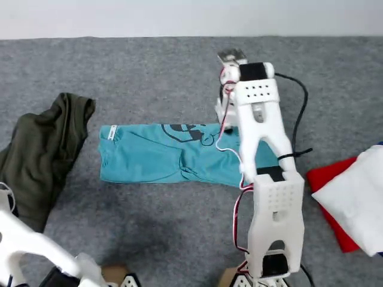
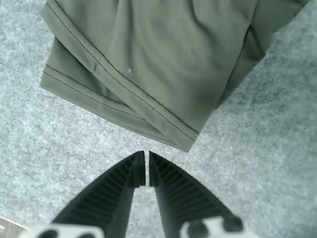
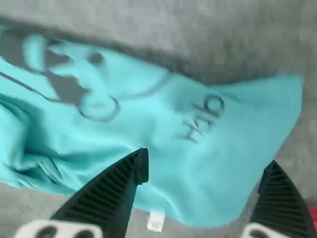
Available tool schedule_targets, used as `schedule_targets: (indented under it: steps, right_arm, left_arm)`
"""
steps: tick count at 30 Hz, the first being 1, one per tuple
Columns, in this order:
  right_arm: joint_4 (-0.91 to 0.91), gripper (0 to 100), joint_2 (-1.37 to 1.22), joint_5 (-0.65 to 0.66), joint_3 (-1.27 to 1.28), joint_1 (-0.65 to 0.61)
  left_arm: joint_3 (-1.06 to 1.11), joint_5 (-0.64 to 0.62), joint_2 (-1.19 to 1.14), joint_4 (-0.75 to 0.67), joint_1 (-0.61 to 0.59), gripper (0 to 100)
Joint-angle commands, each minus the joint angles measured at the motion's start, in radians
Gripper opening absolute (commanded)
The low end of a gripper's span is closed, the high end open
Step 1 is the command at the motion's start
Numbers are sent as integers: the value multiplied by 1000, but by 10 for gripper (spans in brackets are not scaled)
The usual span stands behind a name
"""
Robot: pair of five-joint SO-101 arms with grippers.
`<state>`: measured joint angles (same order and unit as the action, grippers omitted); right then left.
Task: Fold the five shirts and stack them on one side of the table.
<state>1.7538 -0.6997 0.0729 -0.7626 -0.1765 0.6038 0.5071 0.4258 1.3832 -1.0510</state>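
A teal shirt [image 1: 155, 154] lies folded into a long strip across the middle of the table. My right arm [image 1: 258, 113] stretches over its right end. In the right wrist view my right gripper [image 3: 208, 168] is open just above the teal shirt [image 3: 163, 124], near its printed end and corner. A crumpled olive shirt [image 1: 42, 149] lies at the table's left. My left gripper [image 2: 147, 171] is shut and empty, just off the hemmed edge of the olive shirt [image 2: 163, 59], hovering over bare grey surface.
A white shirt [image 1: 359, 197] rests on a red one [image 1: 335, 203] at the right edge, with a sliver of blue cloth [image 1: 379, 144] behind. The left arm [image 1: 30, 245] sits at the front left. Grey carpet-like table [image 1: 149, 78] stretches behind the teal shirt.
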Motion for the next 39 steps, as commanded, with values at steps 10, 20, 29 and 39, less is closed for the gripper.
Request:
schedule_targets:
  steps: [10, 20, 29, 39]
  right_arm:
    - [-13, 349, 71, -20, 44, 114]
    - [-93, 349, -113, -54, 91, 122]
    - [-102, 113, -202, -46, 89, 96]
    - [-71, 5, -90, 5, 72, 94]
  left_arm:
    - [-41, 2, 20, 3, 9, 26]
    - [-42, 2, 20, 5, 9, 26]
    - [-41, 3, 20, 3, 35, 26]
    - [-42, 3, 20, 0, 78, 26]
